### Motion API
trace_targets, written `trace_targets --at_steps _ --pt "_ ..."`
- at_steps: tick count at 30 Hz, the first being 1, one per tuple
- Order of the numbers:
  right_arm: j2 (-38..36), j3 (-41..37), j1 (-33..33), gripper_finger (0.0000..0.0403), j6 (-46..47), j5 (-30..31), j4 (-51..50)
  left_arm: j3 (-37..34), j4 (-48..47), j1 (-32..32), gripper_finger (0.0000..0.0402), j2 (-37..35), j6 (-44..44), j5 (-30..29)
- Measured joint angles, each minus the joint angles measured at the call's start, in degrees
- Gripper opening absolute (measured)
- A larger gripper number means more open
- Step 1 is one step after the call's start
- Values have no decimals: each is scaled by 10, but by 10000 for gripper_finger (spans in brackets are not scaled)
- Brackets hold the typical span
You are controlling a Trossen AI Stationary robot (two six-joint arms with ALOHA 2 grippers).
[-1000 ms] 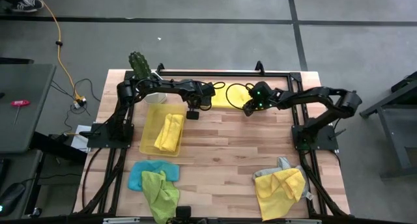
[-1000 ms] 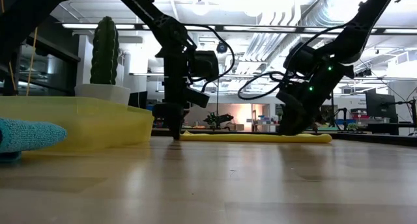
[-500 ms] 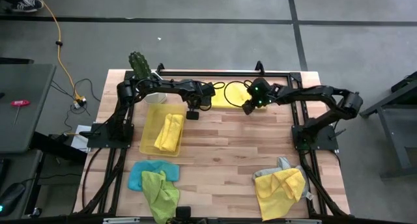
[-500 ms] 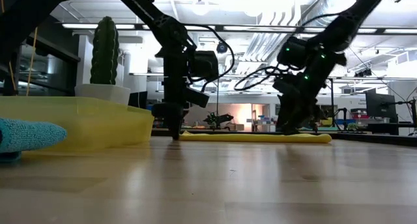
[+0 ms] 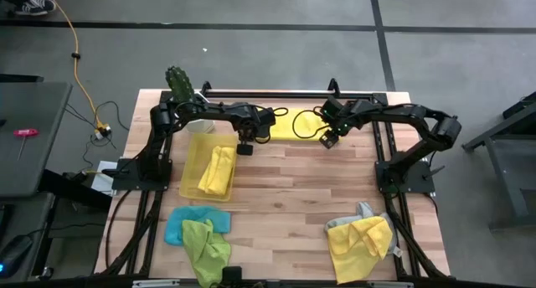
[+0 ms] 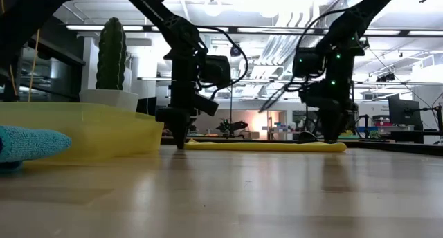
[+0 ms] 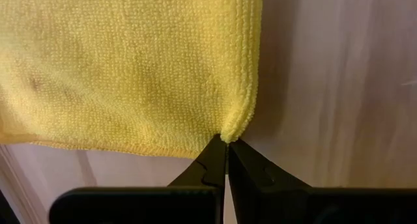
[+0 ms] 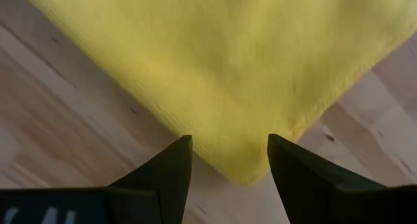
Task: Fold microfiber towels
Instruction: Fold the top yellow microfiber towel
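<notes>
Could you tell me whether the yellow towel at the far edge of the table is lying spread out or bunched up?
Spread out. The yellow towel lies as a thin, even strip on the table, and both wrist views show smooth cloth with a flat corner.

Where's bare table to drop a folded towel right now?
Free: the table middle, between the tray and the yellow-grey pile, and the near edge between both piles. Crowded: the far edge, where both tools work the flat yellow towel.
</notes>
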Motion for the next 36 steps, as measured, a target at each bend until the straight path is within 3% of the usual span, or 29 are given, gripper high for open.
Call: trace_targets --at_steps 12,18,29,32,36 --pt "3 -6 -1 192 -88 1 -5 0 -2 0 0 0 0 -31" --pt "45 -6 21 192 -94 0 -24 0 -2 0 0 0 0 -31" --pt "62 -4 63 190 -85 68 -25 0 -1 0 0 0 -10 -31" --pt "61 -5 67 169 -76 70 -25 0 -1 0 0 0 -10 -31" --pt "61 -5 67 101 -59 67 -26 0 -1 0 0 0 -10 -31"
